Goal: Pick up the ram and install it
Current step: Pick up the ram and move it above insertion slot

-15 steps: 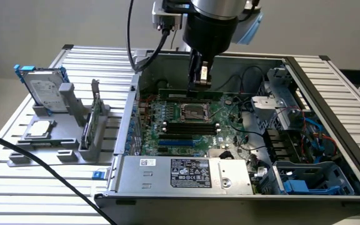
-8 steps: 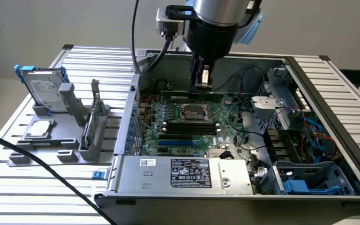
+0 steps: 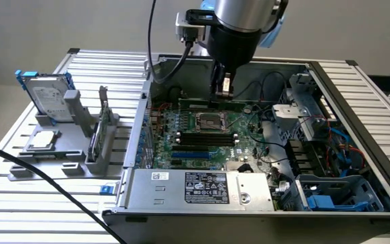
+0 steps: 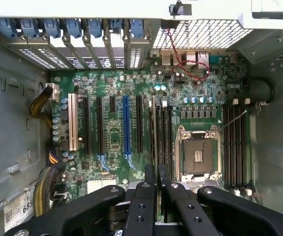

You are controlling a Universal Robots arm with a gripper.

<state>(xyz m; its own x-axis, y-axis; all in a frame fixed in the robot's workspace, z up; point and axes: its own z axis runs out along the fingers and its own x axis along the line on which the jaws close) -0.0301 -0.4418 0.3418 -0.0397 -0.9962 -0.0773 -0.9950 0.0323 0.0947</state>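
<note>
Well, nearest the camera, at the lower middle of the exterior view, the silver power supply [image 3: 205,188] fronts the open computer case [image 3: 357,101]; behind it lies the green motherboard [image 3: 202,147], with the empty CPU socket [image 3: 208,122] at mid-frame. Just beyond the socket, in the upper middle, the ram [image 3: 205,104] hangs on edge in the air, level, with its lower edge well above the slots; it is not yet seated. Above it the gripper [image 3: 223,94] hangs straight down from the arm, clenched on the ram's upper edge; from the wrist its fingers [image 4: 150,179] stand nearly together, in line with the slots beside the socket. By my reading the pick-up is done and the install is in hand; seating likely calls for a straight, even push, with the stick kept square to the slot so neither end rides up.
</note>
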